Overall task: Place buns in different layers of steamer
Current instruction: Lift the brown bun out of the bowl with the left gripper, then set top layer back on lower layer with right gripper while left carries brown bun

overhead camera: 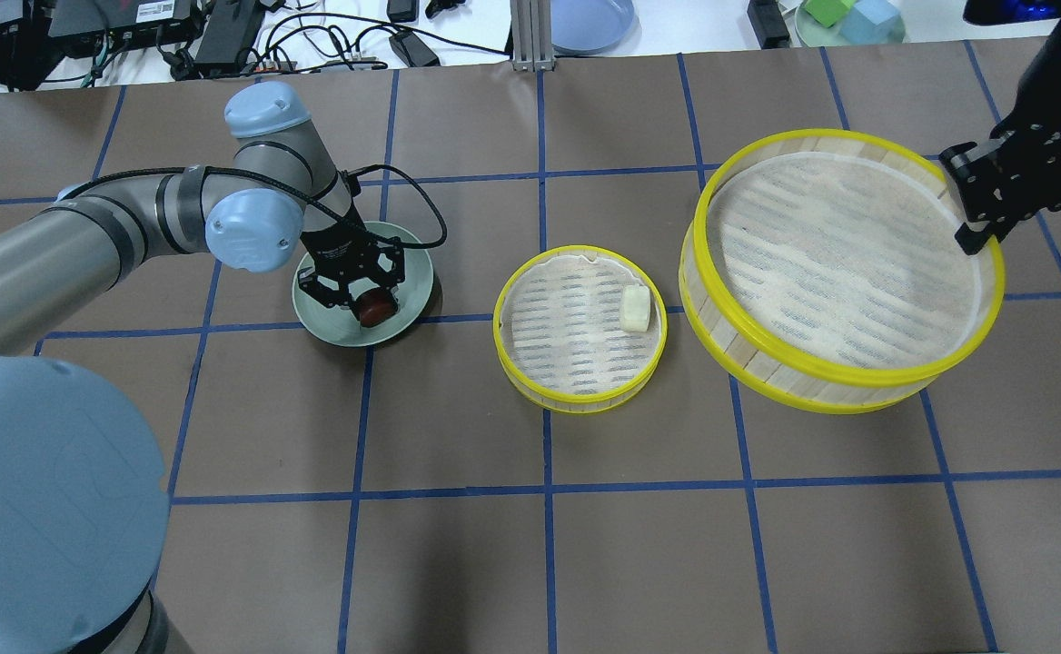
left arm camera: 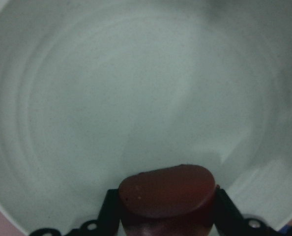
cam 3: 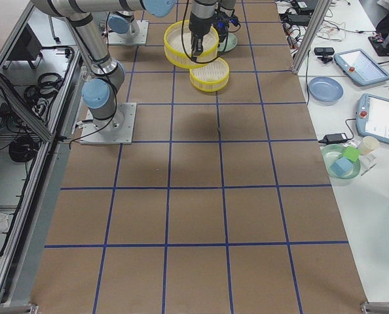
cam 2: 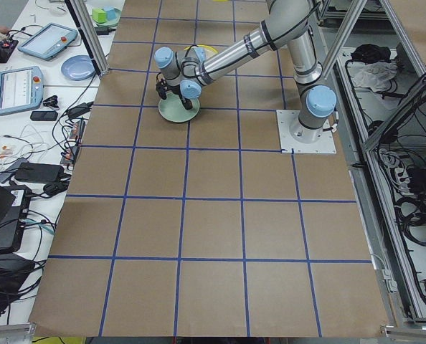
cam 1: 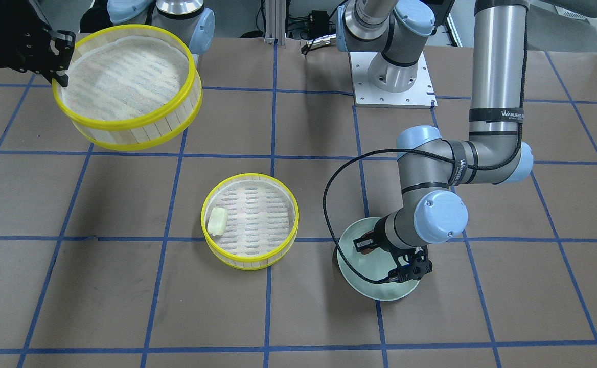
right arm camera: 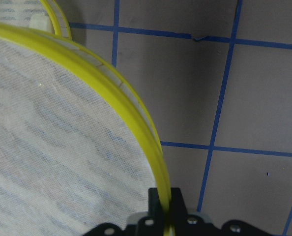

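Observation:
My left gripper (overhead camera: 365,298) is closing on the dark reddish-brown bun (overhead camera: 373,309), low over the pale green plate (overhead camera: 412,282). In the left wrist view the bun (left arm camera: 168,194) sits between the fingers above the plate (left arm camera: 136,98). My right gripper (overhead camera: 980,227) is shut on the yellow rim of one steamer layer (overhead camera: 857,372) and holds it tilted in the air; its rim (right arm camera: 136,113) runs between the fingers. The other steamer layer (overhead camera: 585,397) stands on the table with the pale cream bun (overhead camera: 637,309) inside, near its right wall.
The brown table has a grid of blue tape lines. The left arm's black cable (overhead camera: 421,195) loops beside the plate. The left arm's base plate (cam 1: 393,92) is bolted to the table. Cables, a blue plate (overhead camera: 589,23) and blocks lie beyond the far edge.

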Robot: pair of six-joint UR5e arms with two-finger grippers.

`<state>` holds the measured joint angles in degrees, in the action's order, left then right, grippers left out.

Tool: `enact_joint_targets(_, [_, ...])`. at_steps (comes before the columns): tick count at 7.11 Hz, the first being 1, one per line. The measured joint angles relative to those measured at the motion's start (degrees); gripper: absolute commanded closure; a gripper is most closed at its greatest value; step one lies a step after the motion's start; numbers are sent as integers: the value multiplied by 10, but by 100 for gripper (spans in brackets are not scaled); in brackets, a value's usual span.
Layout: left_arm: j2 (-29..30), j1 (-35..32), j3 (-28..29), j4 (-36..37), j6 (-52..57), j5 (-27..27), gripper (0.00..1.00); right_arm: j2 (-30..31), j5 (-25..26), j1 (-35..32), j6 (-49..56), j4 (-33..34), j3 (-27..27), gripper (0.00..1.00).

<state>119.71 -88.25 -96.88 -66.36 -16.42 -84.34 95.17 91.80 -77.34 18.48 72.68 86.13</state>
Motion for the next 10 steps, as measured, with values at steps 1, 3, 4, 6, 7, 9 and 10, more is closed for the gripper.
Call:
enact_joint_targets(1, [-3,1,0,0,2,-1,100,0,0,0,0,0,0,100])
enact_joint_targets(3, [-19,18,1,1,31,-3,100,-1,1,0,1,-1,1,100])
enact_joint_targets(4, [-30,33,1,1,47,-3,100,-1,2,0,1,-1,1,100])
enact_joint_targets(6, [-60,42,11,-4,48,-4,100,-1,5,0,0,-1,4,100])
enact_joint_targets(7, [-78,38,24,-17,46,-4,100,-1,6,-1,-1,1,10,100])
enact_joint_targets(9, [-119,10,46,-56,4,-2,100,-15,5,-10,-5,35,30,100])
enact_joint_targets(10, [-140,-17,52,-63,-39,0,100,-37,4,-25,-13,61,37,100])
